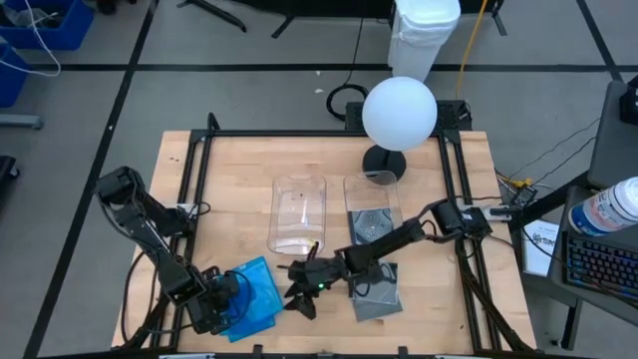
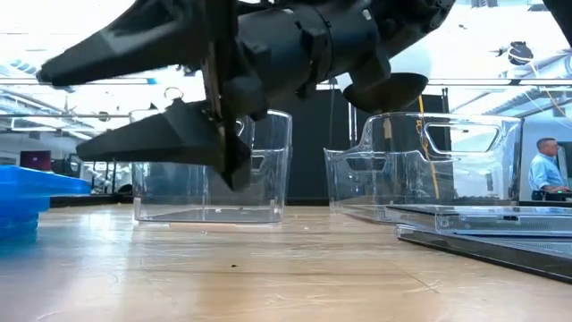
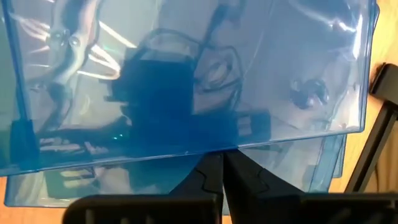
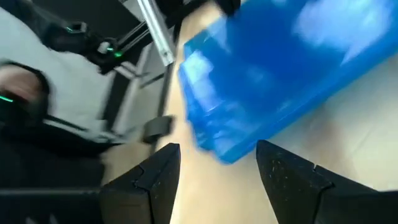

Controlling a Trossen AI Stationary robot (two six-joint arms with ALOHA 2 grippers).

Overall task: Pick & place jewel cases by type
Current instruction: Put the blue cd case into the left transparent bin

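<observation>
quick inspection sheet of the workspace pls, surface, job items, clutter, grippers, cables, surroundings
surface: wooden table, black frame rails along its edges
job's things: blue jewel cases stacked front left; grey jewel cases front right; one case inside right tub; left tub looks empty
clutter: white globe lamp at the back
grippers: left gripper at the blue stack, jaws shut; right gripper between the stacks, jaws open, empty
cables: black loop on floor behind table
surroundings: white bin; keyboard; person far off
</observation>
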